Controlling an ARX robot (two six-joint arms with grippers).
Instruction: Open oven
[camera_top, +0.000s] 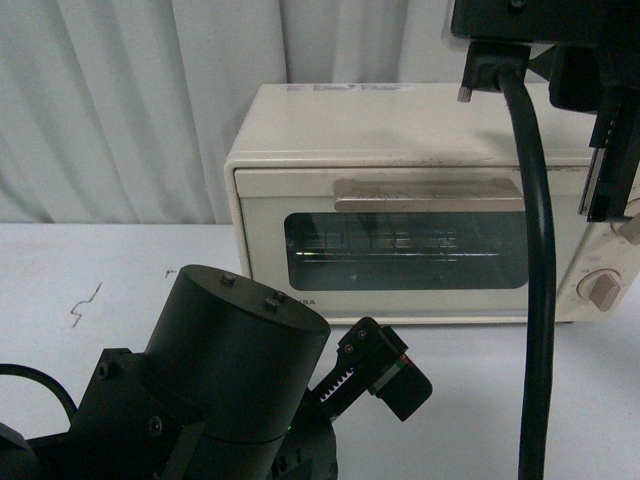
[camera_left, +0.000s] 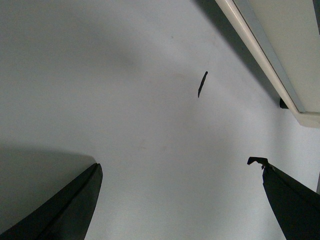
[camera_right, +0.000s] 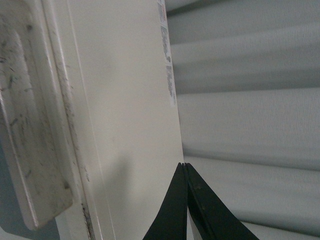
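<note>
One oven (camera_top: 400, 130) stands at the far right of the white table (camera_top: 100, 260), in front of a curtain (camera_top: 120, 100). Its door is shut, with one bar handle (camera_top: 428, 194) above the dark window (camera_top: 400, 250). It has two knobs (camera_top: 603, 290) at its right side, the upper one partly hidden.

There are two grippers. The right gripper (camera_right: 184, 167) is over the oven's top with its fingers pressed together, holding nothing. The left gripper (camera_left: 176, 162) hangs over the bare table near the oven's front, spread wide and empty.

matte blk cylindrical joint (camera_top: 235, 350) w/ screws (camera_top: 228, 281), thick blk cable (camera_top: 540, 300), toothed rail (camera_top: 338, 385)
</note>
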